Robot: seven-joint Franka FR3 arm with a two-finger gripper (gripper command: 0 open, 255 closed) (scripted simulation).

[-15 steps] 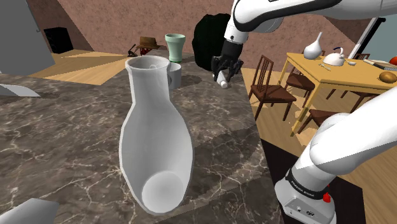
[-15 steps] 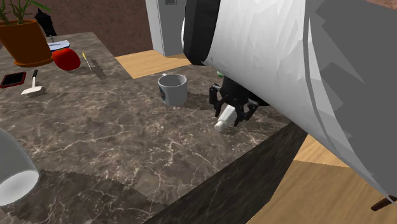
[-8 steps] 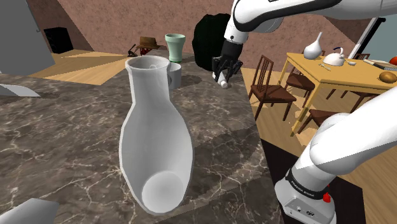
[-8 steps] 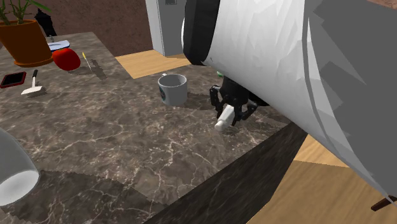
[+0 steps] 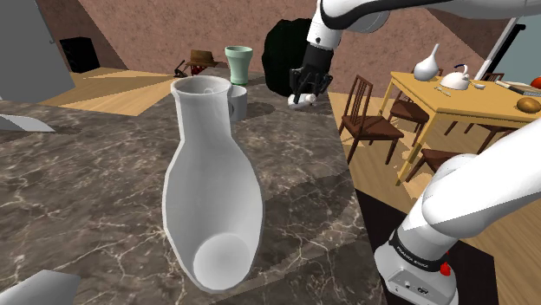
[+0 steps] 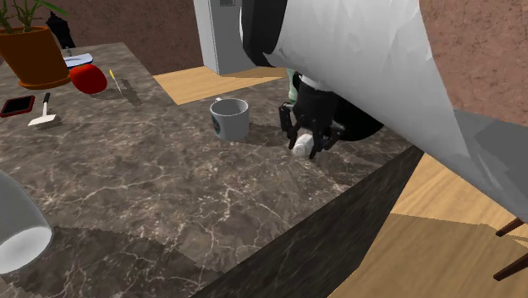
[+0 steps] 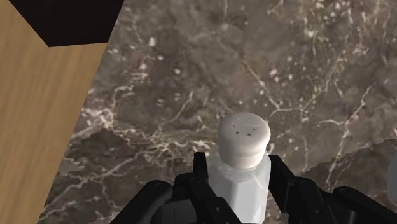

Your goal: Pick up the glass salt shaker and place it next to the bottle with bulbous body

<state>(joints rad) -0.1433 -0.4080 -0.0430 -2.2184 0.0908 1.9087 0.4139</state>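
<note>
Gripper [image 7: 239,170] clamped on white-capped salt shaker [image 7: 243,137] over marble counter [image 6: 152,195], grey mug [image 6: 229,118] near, bulbous white bottle [image 5: 212,191] well apart

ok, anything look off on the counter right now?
One thing. The salt shaker is clasped in the fingers with its holed cap pointing out to the side, so it is tilted. The big white bulbous bottle stands upright.

Dark marble countertop [image 5: 87,173], light wooden floor [image 5: 104,87], wooden dining table [image 5: 433,98] with dark chairs [image 5: 371,124], brown wall [image 5: 147,35]
</note>
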